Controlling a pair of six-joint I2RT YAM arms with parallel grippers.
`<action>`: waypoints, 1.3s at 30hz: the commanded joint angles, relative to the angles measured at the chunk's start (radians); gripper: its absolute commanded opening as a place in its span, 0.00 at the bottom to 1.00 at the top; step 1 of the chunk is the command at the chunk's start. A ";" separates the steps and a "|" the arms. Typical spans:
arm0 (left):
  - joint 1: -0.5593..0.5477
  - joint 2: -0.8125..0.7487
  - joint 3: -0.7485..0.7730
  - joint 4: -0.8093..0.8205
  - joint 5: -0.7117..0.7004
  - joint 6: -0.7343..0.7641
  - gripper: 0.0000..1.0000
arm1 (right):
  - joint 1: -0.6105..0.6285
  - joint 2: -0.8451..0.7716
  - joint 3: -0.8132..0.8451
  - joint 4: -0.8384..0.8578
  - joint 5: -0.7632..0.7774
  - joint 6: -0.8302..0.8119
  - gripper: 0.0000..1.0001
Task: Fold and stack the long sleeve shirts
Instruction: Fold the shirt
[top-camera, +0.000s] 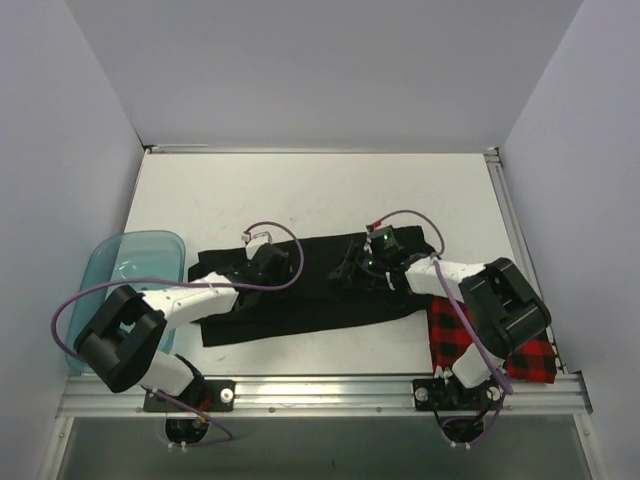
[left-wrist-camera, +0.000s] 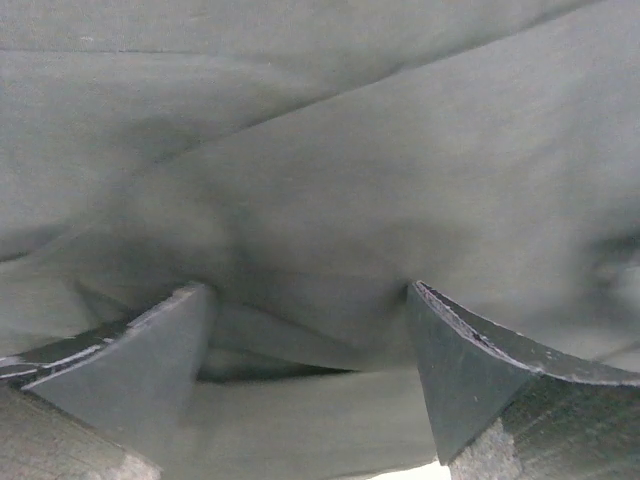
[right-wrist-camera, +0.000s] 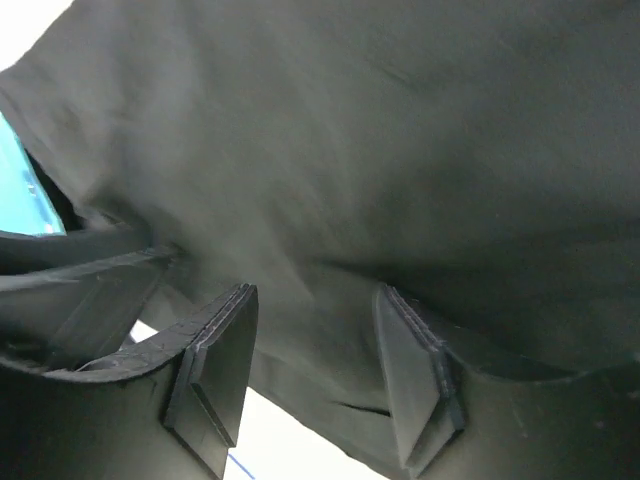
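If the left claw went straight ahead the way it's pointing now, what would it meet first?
The black shirt. In the left wrist view its cloth fills everything ahead of the left claw, whose jaws stand open. It looks very close, though the exact depth is unclear.

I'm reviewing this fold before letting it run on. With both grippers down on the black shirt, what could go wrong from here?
1. The left gripper and right gripper both stand open over the black shirt, so neither holds it. Closing here could pinch one layer or several and skew the fold.
2. The right arm hangs over the red-checked shirt and might drag it.
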 joint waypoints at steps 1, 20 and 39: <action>0.042 -0.004 -0.065 0.062 -0.021 -0.075 0.93 | -0.011 0.003 -0.096 0.126 0.022 0.063 0.51; 0.191 -0.298 -0.118 0.017 -0.045 -0.081 0.86 | 0.153 -0.008 0.040 0.142 -0.039 0.101 0.49; 0.386 -0.132 -0.125 0.012 0.004 -0.073 0.78 | 0.044 -0.178 -0.114 -0.174 0.108 -0.165 0.47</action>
